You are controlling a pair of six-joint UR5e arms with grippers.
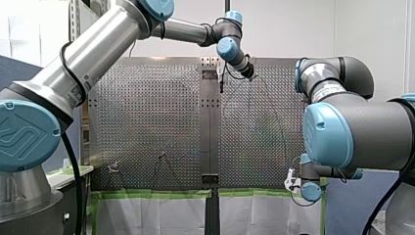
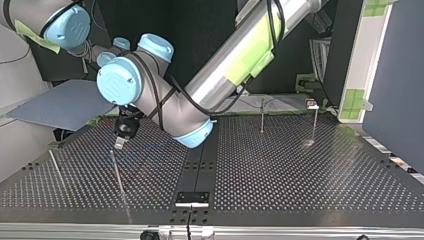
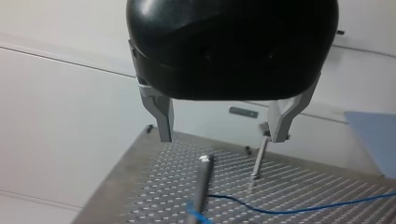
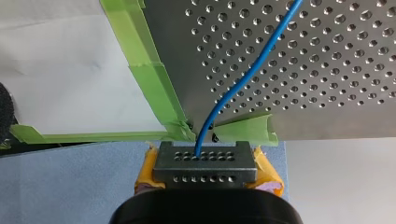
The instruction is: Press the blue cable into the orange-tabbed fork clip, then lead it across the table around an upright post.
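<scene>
Two grippers: my left black metal-fingered gripper [image 3: 218,138] hangs spread before an upright metal post [image 3: 258,161], my right yellow-padded gripper [image 4: 204,157] pinches the thin blue cable [image 4: 243,79] off the perforated steel table's [image 4: 327,70] green-taped corner [image 4: 180,123].

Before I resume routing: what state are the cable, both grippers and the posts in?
cable: slack, curving over the table.
left gripper: fingers open, empty.
right gripper: shut on cable.
posts: upright.
</scene>
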